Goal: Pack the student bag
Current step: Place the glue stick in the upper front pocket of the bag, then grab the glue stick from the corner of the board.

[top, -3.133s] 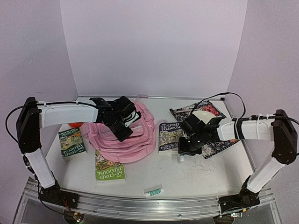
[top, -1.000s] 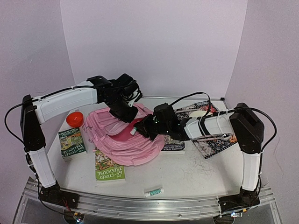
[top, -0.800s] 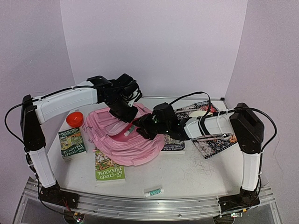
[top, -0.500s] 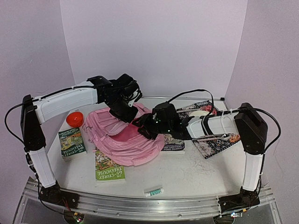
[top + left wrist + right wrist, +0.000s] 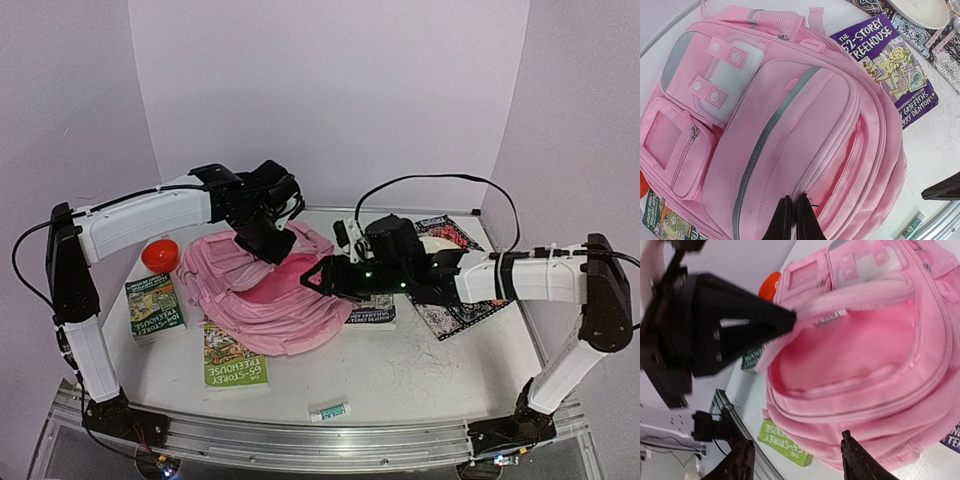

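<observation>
The student bag (image 5: 262, 305), a soft pink backpack, lies flat at the table's left centre with its main compartment gaping. My left gripper (image 5: 266, 246) is shut on the upper lip of that opening and holds it raised. In the left wrist view the closed fingertips (image 5: 784, 216) pinch the pink seam of the student bag (image 5: 790, 110). My right gripper (image 5: 318, 275) hovers open at the bag's right edge with nothing between its fingers. The right wrist view has the right gripper (image 5: 797, 460) in front of the student bag's (image 5: 860, 340) pink lining and the left gripper (image 5: 785, 321).
Two green books (image 5: 154, 305) (image 5: 235, 356) lie left of and in front of the bag. A purple book (image 5: 372, 312) lies under the right arm. A red round thing (image 5: 160, 255) sits far left, a small glue stick (image 5: 330, 411) near the front rail, and a patterned mat (image 5: 462, 298) with a plate (image 5: 438, 243) at right.
My right gripper opened and drew back rightward from the bag's mouth; the small white stick it held there no longer shows. The left gripper kept holding the lip up.
</observation>
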### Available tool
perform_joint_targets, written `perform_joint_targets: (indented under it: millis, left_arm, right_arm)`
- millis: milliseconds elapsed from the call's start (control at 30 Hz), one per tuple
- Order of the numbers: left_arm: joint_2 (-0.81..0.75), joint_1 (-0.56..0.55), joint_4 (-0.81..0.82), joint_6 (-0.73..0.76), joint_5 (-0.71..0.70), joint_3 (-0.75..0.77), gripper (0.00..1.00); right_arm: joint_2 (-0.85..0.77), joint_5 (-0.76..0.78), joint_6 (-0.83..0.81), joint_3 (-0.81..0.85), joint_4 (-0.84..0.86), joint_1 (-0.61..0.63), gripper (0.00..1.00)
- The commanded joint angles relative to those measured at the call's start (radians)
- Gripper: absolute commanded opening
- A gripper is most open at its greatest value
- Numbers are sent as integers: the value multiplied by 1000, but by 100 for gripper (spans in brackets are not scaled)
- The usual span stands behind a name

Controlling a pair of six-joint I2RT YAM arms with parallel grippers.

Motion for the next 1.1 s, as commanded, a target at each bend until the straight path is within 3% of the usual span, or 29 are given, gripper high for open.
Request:
perform_joint_targets:
  millis: [0, 233, 667, 1067]
  left_arm:
    - [-15, 32, 47, 18, -59, 30, 0]
    - [-33, 61, 50, 24, -65, -3, 0]
    - [-67, 77, 64, 11, -58, -70, 0]
    - [-61, 79, 69, 19, -47, -52, 0]
  right_arm:
    - [-52, -47, -293, -32, -198, 40, 61]
    - [-35, -40, -493, -24, -415, 117, 62]
    - [106, 39, -650, 156, -795, 324, 63]
    - [261, 173, -728, 278, -957, 413, 60]
